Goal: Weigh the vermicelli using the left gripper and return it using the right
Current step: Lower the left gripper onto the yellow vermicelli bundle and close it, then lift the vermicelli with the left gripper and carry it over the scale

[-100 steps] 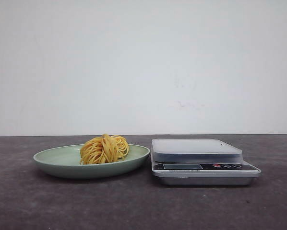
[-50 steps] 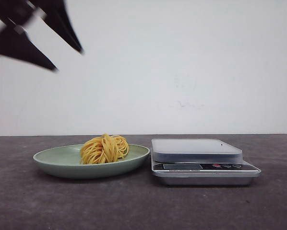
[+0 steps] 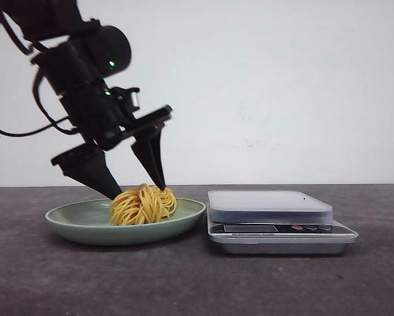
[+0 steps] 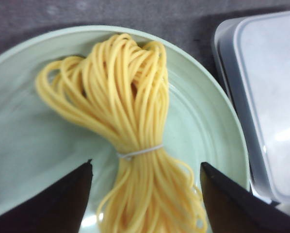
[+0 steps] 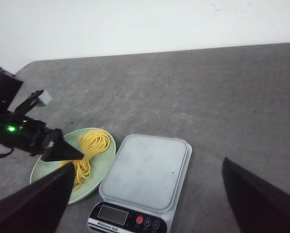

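The vermicelli (image 3: 143,205), a small nest of yellow-orange strands tied with a thin white band, lies on the pale green plate (image 3: 78,220). My left gripper (image 3: 139,192) is open, its two black fingers straddling the nest with tips just above it. In the left wrist view the vermicelli (image 4: 135,141) lies between the fingers (image 4: 53,204), untouched. The grey kitchen scale (image 3: 271,214) stands right of the plate, its platform bare. My right gripper (image 5: 145,204) is open and high above the table; its view shows the scale (image 5: 145,177), the plate (image 5: 104,167) and the vermicelli (image 5: 89,148).
The dark grey tabletop (image 3: 197,283) extends in front of the plate and scale. A white wall (image 3: 263,85) stands behind. The scale's display and buttons (image 3: 276,228) face the front. The left arm's black body and cables (image 3: 72,59) hang over the plate's left side.
My left arm has come down from the top left corner of the front view to the plate, its open fingers now around the vermicelli. Plate, vermicelli and scale have not moved.
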Controlling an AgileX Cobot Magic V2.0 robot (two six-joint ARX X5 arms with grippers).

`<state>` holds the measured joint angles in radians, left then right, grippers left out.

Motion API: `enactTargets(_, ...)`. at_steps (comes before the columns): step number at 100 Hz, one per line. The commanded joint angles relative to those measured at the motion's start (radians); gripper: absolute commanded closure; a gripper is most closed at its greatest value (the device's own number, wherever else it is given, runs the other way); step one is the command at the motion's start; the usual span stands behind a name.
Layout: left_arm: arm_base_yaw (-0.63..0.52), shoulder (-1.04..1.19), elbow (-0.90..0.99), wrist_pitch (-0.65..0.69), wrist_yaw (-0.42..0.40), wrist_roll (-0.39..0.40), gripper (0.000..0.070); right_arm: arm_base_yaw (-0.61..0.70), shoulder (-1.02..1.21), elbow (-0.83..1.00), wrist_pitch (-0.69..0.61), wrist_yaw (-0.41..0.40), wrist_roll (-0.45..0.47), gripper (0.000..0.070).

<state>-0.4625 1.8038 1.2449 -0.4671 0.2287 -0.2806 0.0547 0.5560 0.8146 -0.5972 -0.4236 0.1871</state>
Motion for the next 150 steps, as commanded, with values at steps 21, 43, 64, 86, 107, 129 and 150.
enactTargets(21,-0.018,0.064,0.026,0.02,-0.055,0.011,0.0281,0.014,0.011,0.018,-0.016,-0.002,-0.013,0.0084)
enactTargets(43,-0.018,0.069,0.026,0.011,-0.076,0.041,0.0689,0.014,0.011,0.018,-0.017,0.006,-0.013,0.0085)
enactTargets(64,-0.018,0.064,0.059,-0.021,-0.059,0.042,0.0689,0.014,0.011,0.018,-0.018,0.006,-0.013,0.0085)
enactTargets(86,-0.02,-0.049,0.152,-0.093,0.069,0.05,0.0689,0.014,0.011,0.018,-0.031,0.006,-0.013,0.0085)
enactTargets(107,-0.065,-0.175,0.155,0.007,0.293,-0.1,0.0689,0.014,0.011,0.018,-0.039,0.005,-0.016,0.0085)
enactTargets(129,-0.162,-0.135,0.155,0.181,0.287,-0.234,0.0689,0.014,0.011,0.018,-0.037,0.005,-0.015,0.0085)
enactTargets(150,-0.199,-0.015,0.155,0.368,0.24,-0.402,0.0689,0.014,0.011,0.018,-0.037,0.005,-0.014,0.0085)
